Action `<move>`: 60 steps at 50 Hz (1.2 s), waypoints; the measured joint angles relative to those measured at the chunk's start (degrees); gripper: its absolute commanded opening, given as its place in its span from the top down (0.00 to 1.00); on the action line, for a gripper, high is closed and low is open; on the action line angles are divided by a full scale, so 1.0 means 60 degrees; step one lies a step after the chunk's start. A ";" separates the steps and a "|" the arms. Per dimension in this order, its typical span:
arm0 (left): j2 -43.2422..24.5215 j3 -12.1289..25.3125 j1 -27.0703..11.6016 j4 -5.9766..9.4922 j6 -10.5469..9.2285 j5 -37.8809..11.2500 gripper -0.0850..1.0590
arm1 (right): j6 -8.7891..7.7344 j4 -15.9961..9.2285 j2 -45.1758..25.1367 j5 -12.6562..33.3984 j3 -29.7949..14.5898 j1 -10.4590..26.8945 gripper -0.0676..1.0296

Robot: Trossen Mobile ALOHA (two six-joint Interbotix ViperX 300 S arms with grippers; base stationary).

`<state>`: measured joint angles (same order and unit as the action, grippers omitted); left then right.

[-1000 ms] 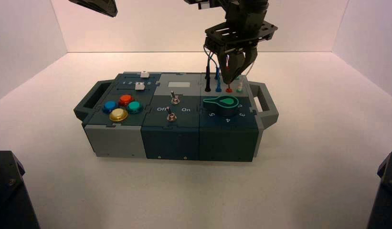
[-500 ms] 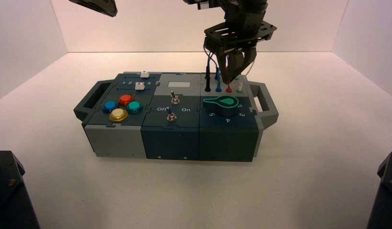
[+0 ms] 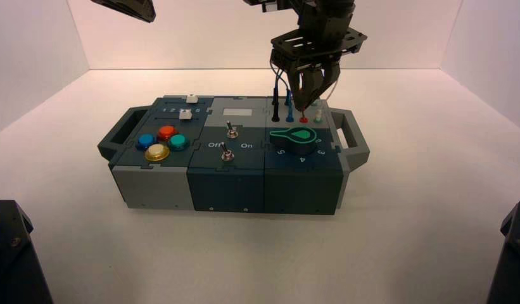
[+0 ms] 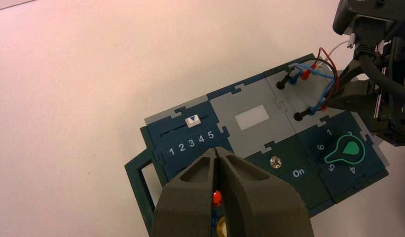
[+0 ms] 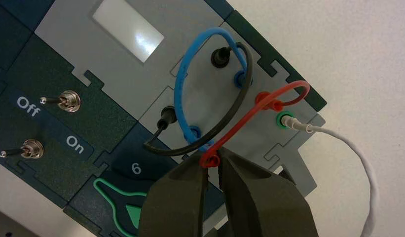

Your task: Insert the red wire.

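Observation:
The red wire [image 5: 249, 116] loops up from the far red socket [image 5: 269, 101] on the box's grey wire panel [image 5: 200, 106]. Its free red plug [image 5: 210, 159] sits between my right gripper's fingertips. My right gripper [image 5: 212, 163] is shut on that plug and stands upright over the panel's near row [image 3: 304, 104], with the plug end at a red socket [image 3: 303, 119]. The red wire also shows in the left wrist view [image 4: 324, 52]. My left gripper [image 4: 217, 153] is shut and empty, parked high above the box's left end [image 3: 127, 7].
A blue wire [image 5: 179, 94] and a black wire [image 5: 230, 116] arch over the same panel beside the red one. A white wire [image 5: 360, 163] leaves the green socket [image 5: 281, 120]. The green knob [image 3: 298, 138], two toggle switches [image 5: 67, 101] and coloured buttons [image 3: 159, 142] lie nearer the front.

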<state>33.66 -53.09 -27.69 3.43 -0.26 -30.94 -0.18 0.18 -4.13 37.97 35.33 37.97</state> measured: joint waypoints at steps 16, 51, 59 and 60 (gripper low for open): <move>-0.0015 0.0000 0.0000 0.0000 0.0000 0.0000 0.95 | 0.0000 0.0000 -0.0029 0.0000 -0.0015 -0.0015 0.96; 0.0000 0.0000 0.0000 0.0000 0.0000 -0.0015 0.95 | 0.0000 0.0029 -0.0146 0.0293 0.0015 -0.0015 0.96; 0.0000 0.0000 0.0000 -0.0015 0.0015 0.0000 0.95 | 0.0000 0.0029 -0.0146 0.0366 0.0044 -0.0015 0.96; -0.0015 0.0000 0.0000 -0.0015 0.0015 0.0000 0.95 | -0.0015 0.0029 -0.0146 0.0366 0.0029 -0.0015 0.96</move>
<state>33.57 -53.09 -27.69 3.34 -0.18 -30.94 -0.26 0.35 -5.01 40.17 35.51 37.88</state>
